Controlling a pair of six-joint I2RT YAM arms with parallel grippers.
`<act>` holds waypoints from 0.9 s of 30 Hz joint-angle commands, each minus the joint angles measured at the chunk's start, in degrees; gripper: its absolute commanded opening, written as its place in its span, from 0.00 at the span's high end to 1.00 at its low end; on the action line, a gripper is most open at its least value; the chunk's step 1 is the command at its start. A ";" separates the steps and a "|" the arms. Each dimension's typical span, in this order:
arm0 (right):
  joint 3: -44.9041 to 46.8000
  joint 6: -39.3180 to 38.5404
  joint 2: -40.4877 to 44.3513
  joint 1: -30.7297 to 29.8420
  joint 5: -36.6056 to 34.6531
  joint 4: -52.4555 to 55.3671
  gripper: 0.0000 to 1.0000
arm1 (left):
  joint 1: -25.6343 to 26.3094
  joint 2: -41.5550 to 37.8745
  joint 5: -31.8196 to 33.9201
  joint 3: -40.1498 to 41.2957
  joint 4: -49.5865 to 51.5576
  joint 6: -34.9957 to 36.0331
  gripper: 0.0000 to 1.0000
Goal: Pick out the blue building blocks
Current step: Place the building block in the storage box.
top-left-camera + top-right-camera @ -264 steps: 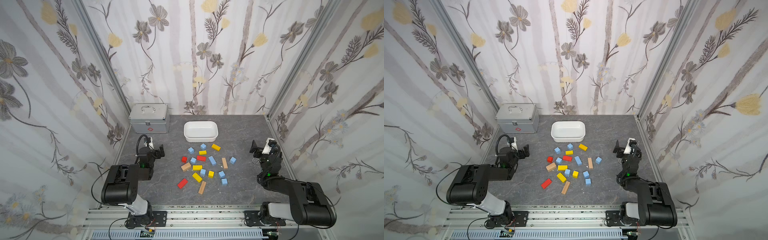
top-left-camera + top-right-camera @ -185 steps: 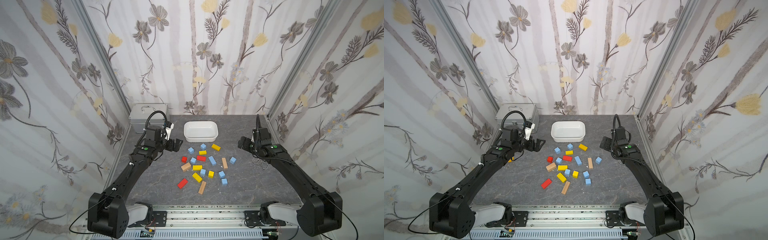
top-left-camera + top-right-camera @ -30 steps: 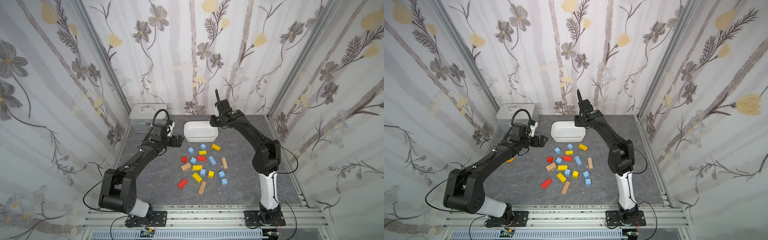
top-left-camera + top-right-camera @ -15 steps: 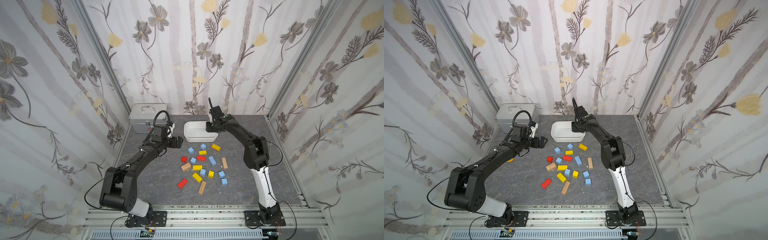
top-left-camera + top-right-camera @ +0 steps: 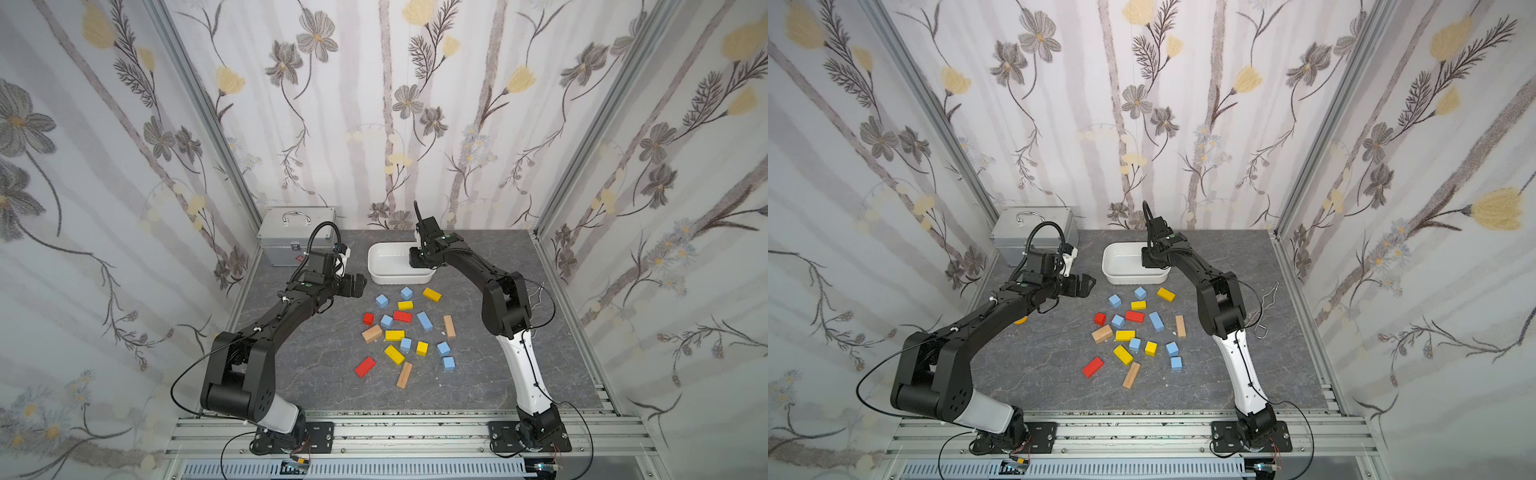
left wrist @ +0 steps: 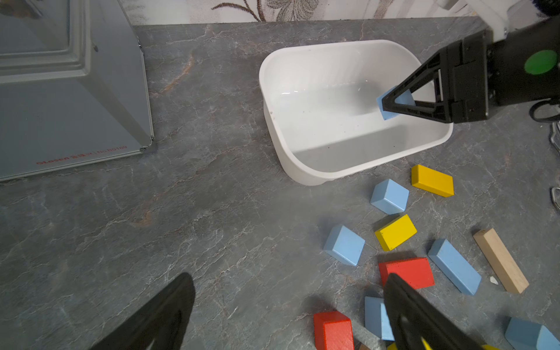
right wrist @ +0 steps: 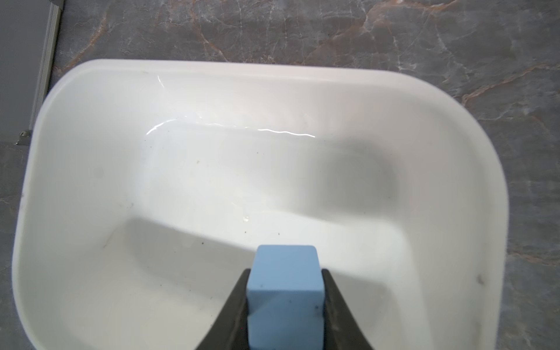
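Observation:
My right gripper (image 5: 417,262) (image 5: 1148,262) is shut on a light-blue cube (image 7: 285,272) (image 6: 394,103), holding it just above the right end of the inside of the white bin (image 5: 386,276) (image 7: 212,65). Several more blue building blocks lie loose on the table in front of the bin, among them cubes (image 5: 381,300) (image 5: 406,293) and a longer bar (image 5: 424,321). My left gripper (image 5: 357,286) (image 6: 289,278) hangs open to the left of the pile with nothing between its fingers. A blue cube (image 6: 374,315) lies by one of its fingertips.
Red (image 5: 365,366), yellow (image 5: 432,295) and tan (image 5: 449,326) blocks are mixed with the blue ones. A silver metal case (image 5: 297,232) stands at the back left, beside the bin. A bent wire tool (image 5: 1264,307) lies at the right of the table.
My right gripper has carried the blue cube from the bin's back right corner leftwards and down over its inside. The left arm has hardly moved.

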State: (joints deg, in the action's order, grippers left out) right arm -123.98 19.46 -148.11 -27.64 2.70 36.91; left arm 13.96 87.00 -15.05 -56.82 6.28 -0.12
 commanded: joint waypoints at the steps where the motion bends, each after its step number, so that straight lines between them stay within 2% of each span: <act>1: -0.62 0.48 -0.67 -0.06 -0.16 -2.78 0.80 | 0.10 0.36 0.20 -0.66 0.66 0.97 0.00; 16: -0.65 1.28 -1.61 0.01 -0.47 -3.18 0.54 | 0.86 1.49 1.77 -1.51 2.48 2.42 0.00; 27: -0.65 1.28 0.87 -0.04 -2.30 -3.36 0.44 | 1.03 0.94 1.87 -1.46 2.26 2.57 0.00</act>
State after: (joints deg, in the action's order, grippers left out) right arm -124.20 20.34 -148.66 -27.70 1.87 35.03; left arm 14.94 88.33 -13.52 -57.98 8.78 1.50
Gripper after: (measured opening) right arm 0.556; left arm 0.997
